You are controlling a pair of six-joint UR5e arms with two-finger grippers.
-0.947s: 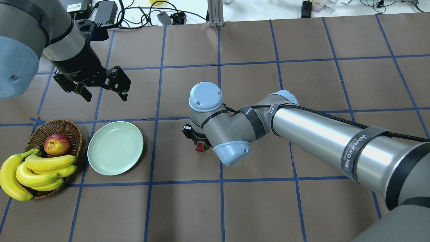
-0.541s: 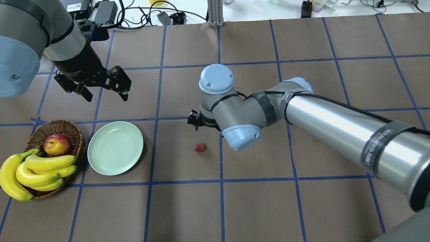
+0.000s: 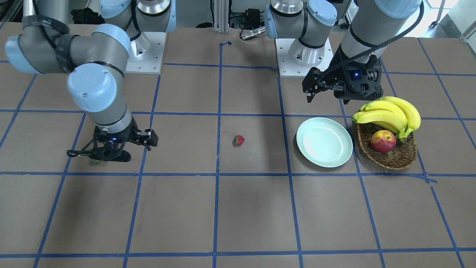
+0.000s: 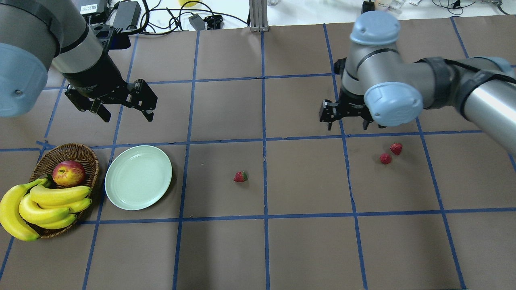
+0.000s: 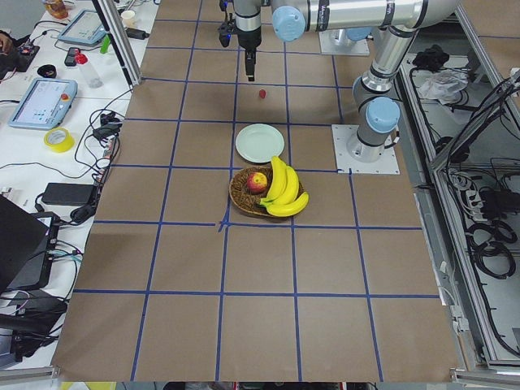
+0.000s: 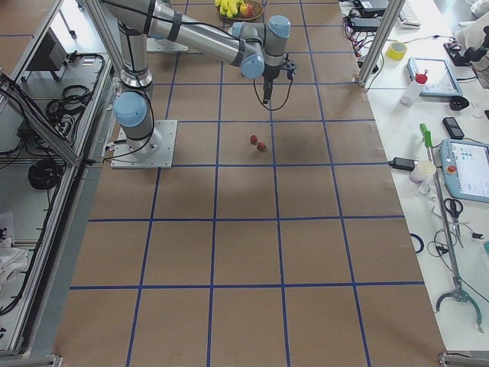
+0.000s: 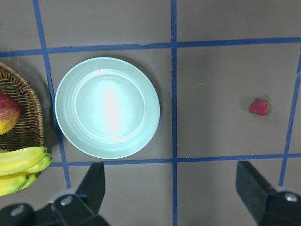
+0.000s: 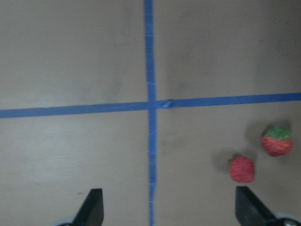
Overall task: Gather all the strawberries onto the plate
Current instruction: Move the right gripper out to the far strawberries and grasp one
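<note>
**Three strawberries lie on the table; both grippers are spread wide and hold nothing**

A round, shallow, pale mint-green plate [image 4: 138,177] sits on the brown table [image 4: 225,249], which is gridded with blue tape. Just beside the plate is a brown woven wicker basket [image 4: 86,152] holding a red-yellow apple [image 4: 68,172] and a bunch of yellow bananas [image 4: 44,201].

A small red, green-capped lone strawberry [image 4: 240,176] lies on the table, apart from the plate on the robot's right. Well beyond it, a second strawberry [image 4: 385,158] and a third strawberry [image 4: 396,148] lie close together.

The right gripper [image 4: 346,125] hovers near that pair, over a tape crossing, jaws wide apart and holding nothing. The left gripper [image 4: 128,117] hangs past the plate's far side, equally wide and holding nothing.
</note>
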